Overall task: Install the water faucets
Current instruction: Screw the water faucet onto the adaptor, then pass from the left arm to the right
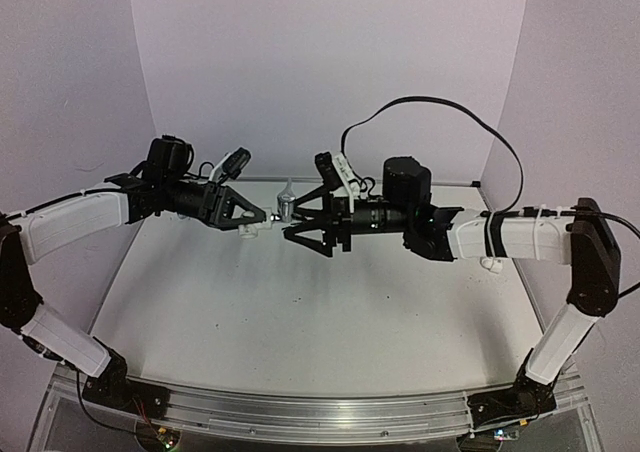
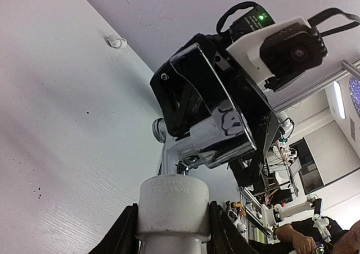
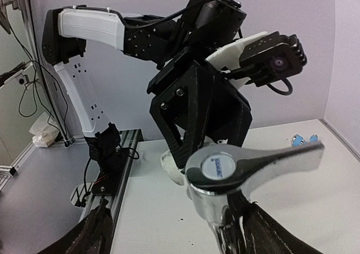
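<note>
White tabletop [image 1: 300, 322] spreads on the near side, below both claws, which meet in mid-air over its far middle. Left claw [image 1: 254, 222] is clamped narrow on a white fitting [image 2: 171, 206] whose long axis points right. Silver faucet [image 3: 225, 172] sits at that fitting's right end, seemingly seated, with its lever reaching toward the far side. Right claw [image 1: 291, 223] stands wide around it, with at least one of its fingers [image 3: 95, 234] clear of the metal, so backing off rightward looks unobstructed. Farther off, blue bits [image 3: 299, 139] lie on the table. They may be the second faucet but are too small to tell.
</note>
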